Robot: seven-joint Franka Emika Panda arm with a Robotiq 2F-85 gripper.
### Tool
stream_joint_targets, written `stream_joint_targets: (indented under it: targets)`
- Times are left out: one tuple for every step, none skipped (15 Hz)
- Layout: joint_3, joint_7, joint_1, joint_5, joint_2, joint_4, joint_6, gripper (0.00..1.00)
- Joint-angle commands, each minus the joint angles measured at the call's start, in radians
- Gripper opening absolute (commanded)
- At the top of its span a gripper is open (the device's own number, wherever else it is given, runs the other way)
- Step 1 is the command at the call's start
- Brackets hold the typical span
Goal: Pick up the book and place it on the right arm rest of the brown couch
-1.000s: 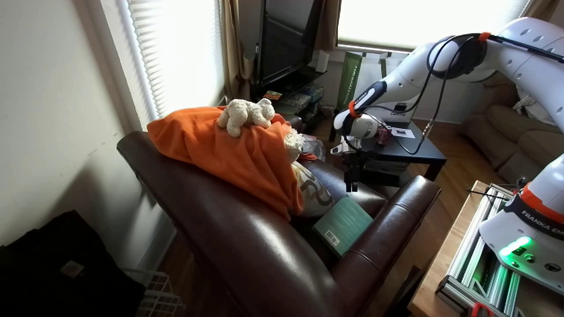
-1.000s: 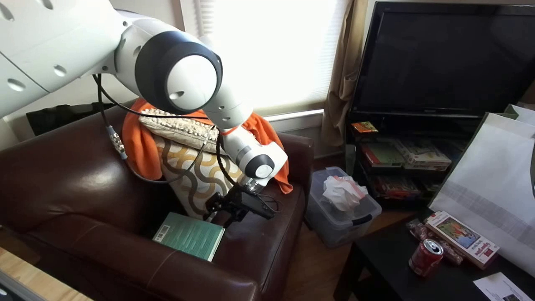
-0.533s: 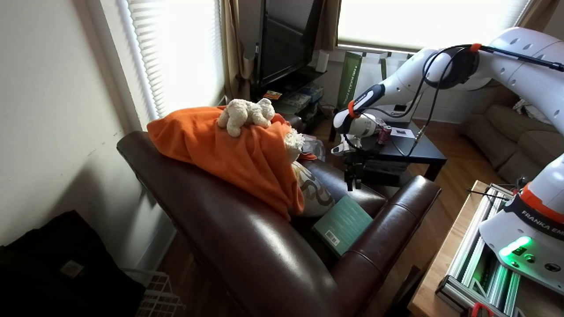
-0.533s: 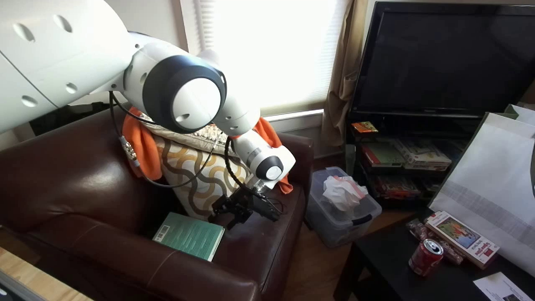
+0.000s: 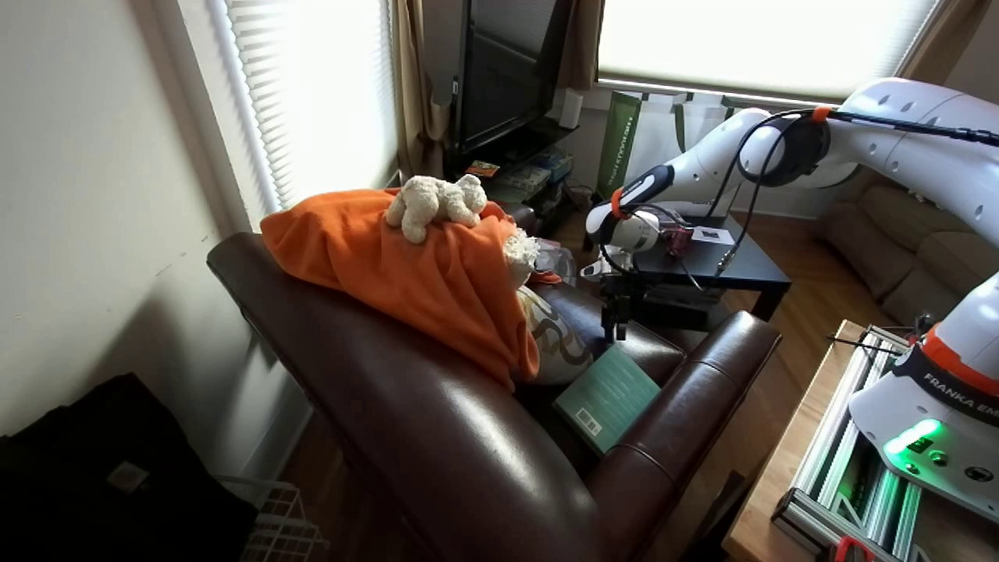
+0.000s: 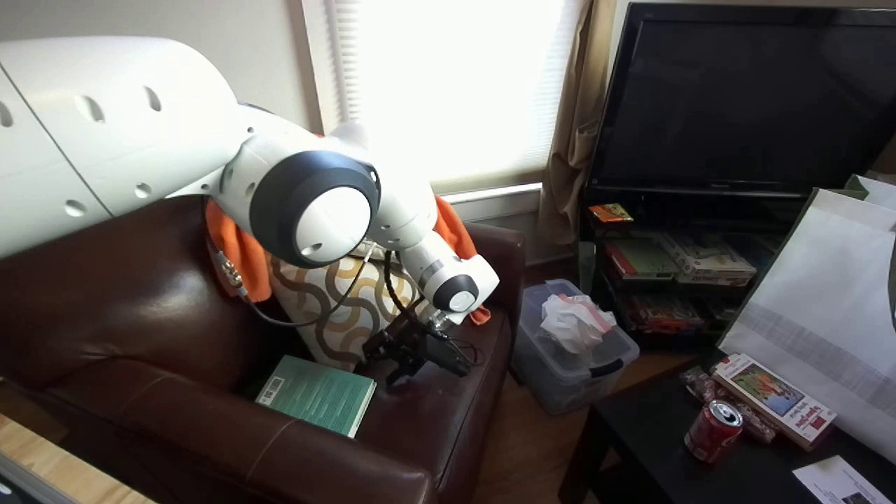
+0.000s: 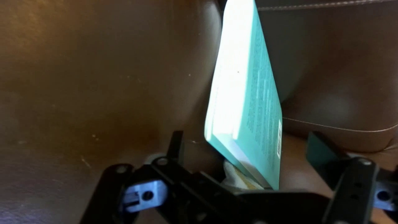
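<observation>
The tool [image 7: 244, 140] is hanging empty over the seat [image 6: 434, 413] of the brown couch [image 6: 119, 280], its jaws spread wide, with the book [image 7: 259, 99] showing in the gap between them, beyond the fingertips. The book is lying tilted, just inside the right arm rest [image 5: 675, 421] (touching or not, I cannot tell), its pale page edge [image 7: 229, 93] facing the tool and its longer side apparently running along that arm rest. The coming move is probably needing a reach toward the backrest [image 5: 406, 390], jaws straddling the book's thickness.
</observation>
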Motion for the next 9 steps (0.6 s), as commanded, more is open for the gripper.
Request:
stream_joint_targets:
  targets:
    - [0.002, 0.014, 0.007, 0.003, 0.097, 0.147, -0.096, 1.00]
    - [0.004, 0.011, 0.011, 0.000, 0.114, 0.174, -0.126, 1.00]
    - [0.001, 0.003, 0.014, 0.004, 0.072, 0.114, -0.129, 1.00]
    - [-0.003, 0.007, 0.022, 0.006, 0.055, 0.089, -0.139, 1.00]
    - [-0.005, 0.012, 0.030, 0.004, 0.054, 0.087, -0.153, 1.00]
    - [-0.008, 0.021, 0.041, 0.002, 0.053, 0.084, -0.168, 1.00]
    - [-0.012, 0.032, 0.054, -0.001, 0.052, 0.080, -0.173, 1.00]
    - [-0.019, 0.055, 0.067, 0.001, 0.052, 0.074, -0.159, 1.00]
    - [-0.019, 0.074, 0.074, 0.006, 0.052, 0.072, -0.145, 1.00]
